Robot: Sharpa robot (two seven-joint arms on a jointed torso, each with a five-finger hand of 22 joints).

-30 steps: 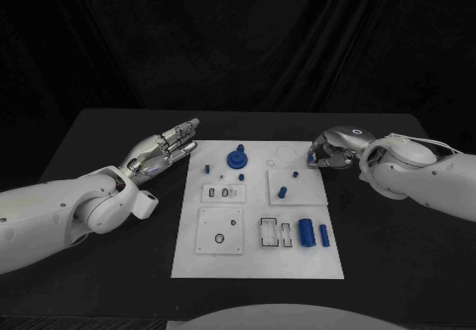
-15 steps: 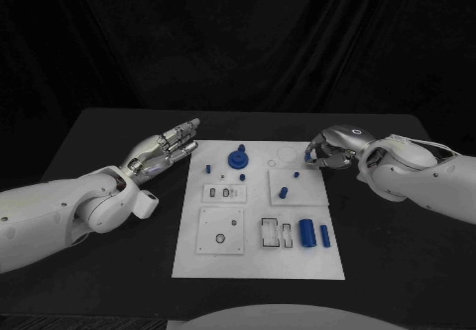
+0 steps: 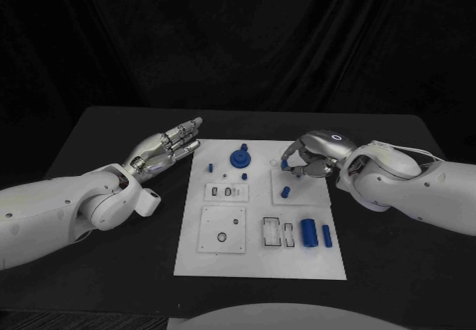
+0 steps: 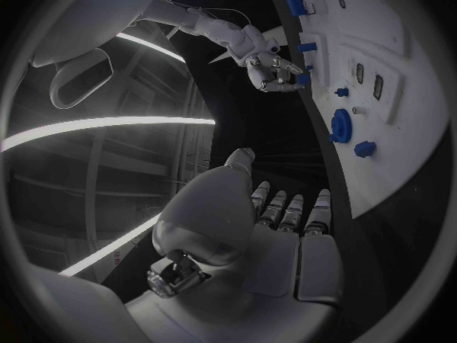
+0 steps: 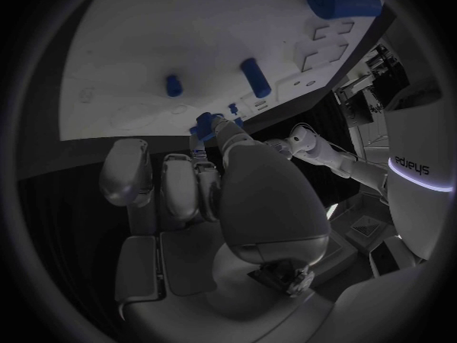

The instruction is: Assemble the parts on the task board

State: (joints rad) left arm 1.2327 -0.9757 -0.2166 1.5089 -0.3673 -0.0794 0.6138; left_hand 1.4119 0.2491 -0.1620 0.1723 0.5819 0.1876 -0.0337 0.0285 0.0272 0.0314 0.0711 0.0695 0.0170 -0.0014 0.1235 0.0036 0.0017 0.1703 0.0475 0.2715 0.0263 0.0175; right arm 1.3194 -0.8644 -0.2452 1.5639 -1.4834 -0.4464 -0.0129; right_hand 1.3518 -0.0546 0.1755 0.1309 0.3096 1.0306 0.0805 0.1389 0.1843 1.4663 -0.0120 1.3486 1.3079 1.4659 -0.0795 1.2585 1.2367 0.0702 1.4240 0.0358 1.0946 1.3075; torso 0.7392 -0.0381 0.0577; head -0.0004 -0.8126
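The white task board (image 3: pixel 260 258) lies in the middle of the black table. My right hand (image 3: pixel 309 159) hovers over the board's far right corner and pinches a small blue part (image 5: pixel 202 123) at its fingertips. Just under it stands a blue peg (image 3: pixel 284 192) on a raised square plate. My left hand (image 3: pixel 168 148) hangs beside the board's far left edge, fingers stretched out and close together, holding nothing. A blue gear-like part (image 3: pixel 239 159) stands near the board's far edge, and two blue cylinders (image 3: pixel 307 232) lie side by side at its near right.
Small blue pegs (image 3: pixel 209 166) stand near the gear. A square plate with a ring (image 3: pixel 221 231) and two rectangular slots (image 3: pixel 269 232) take up the board's near half. Bare black table (image 3: pixel 397 261) runs along both sides of the board.
My right hand has moved leftward from the board's right edge to above its far right corner, carrying the small blue part. The left hand has stayed still.
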